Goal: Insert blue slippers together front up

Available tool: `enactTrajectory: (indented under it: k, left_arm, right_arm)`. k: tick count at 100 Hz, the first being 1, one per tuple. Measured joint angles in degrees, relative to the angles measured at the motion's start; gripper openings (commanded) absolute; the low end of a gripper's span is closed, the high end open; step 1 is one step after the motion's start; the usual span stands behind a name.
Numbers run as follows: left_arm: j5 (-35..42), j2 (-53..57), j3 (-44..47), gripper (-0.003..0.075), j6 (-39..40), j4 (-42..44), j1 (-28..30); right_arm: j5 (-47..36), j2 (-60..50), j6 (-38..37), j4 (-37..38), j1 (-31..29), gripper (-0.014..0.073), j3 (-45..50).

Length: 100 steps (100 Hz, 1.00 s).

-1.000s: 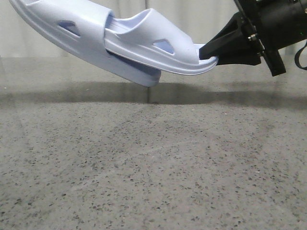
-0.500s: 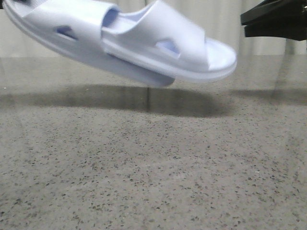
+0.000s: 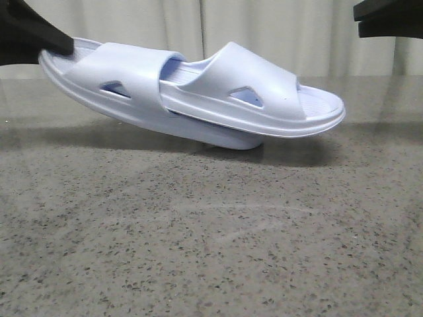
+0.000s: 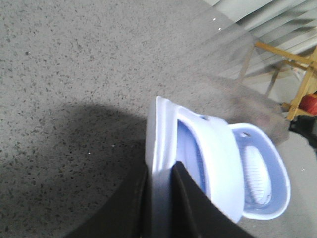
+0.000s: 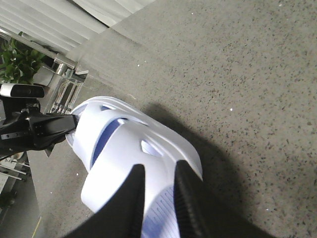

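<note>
Your left gripper (image 4: 159, 198) is pinching the end rim of the blue slippers (image 3: 198, 99). Your right gripper (image 5: 157, 198) is hanging open, touching nothing. They are looking light and squishy, so be holding the rim between your fingers.

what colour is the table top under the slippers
Speckled grey stone-look table top, dark flecks throughout; clearest in the front view, beneath the pale lavender-blue slippers.

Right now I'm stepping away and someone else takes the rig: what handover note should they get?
Left hand: shut on the toe rim of the outer pale lavender-blue foam slide sandal, holding the nested pair above the speckled grey table.
Right hand: above the inner sandal, not gripping it; its fingers stand apart.
Done: inner sandal is tucked under the outer's strap, uppers up.
Left: set the pair down, release.
</note>
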<state>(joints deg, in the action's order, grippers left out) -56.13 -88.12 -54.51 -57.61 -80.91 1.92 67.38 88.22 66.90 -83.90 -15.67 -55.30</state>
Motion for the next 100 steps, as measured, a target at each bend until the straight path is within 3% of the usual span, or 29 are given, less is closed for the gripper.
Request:
enactTrajectory:
  k: [12,34,42,66,79,87,100]
  left_arm:
    - [2.42,-0.79,0.00,0.0099,-2.62,0.84,-0.39]
    - [7.89,-0.79,0.00,0.0430,-3.74,3.53,-0.39]
    - [8.42,-0.79,0.00,0.0483,-4.23,3.93,-0.39]
    - [6.18,0.79,-0.16,0.0402,-5.17,4.67,1.99]
    - [3.72,4.18,-2.21,0.0201,-5.38,5.19,4.55]
    - [3.45,7.42,-3.07,0.0012,-5.97,5.70,5.35]
    - [4.76,12.81,-3.18,0.0015,-9.21,6.61,5.46]
  right_arm:
    - [0.00,0.00,0.00,0.24,0.00,0.0103,0.00]
    - [0.00,0.00,0.00,0.24,0.00,0.0103,0.00]
    - [0.00,0.00,0.00,0.24,0.00,0.0103,0.00]
    - [0.00,-1.17,0.00,0.35,-0.51,0.0075,0.00]
    - [0.00,-3.33,0.00,0.47,-0.65,-0.0090,0.00]
    - [0.00,-4.74,0.00,0.84,-0.65,-0.0094,0.00]
    - [0.20,-7.35,0.00,1.74,-0.65,-0.0078,0.00]
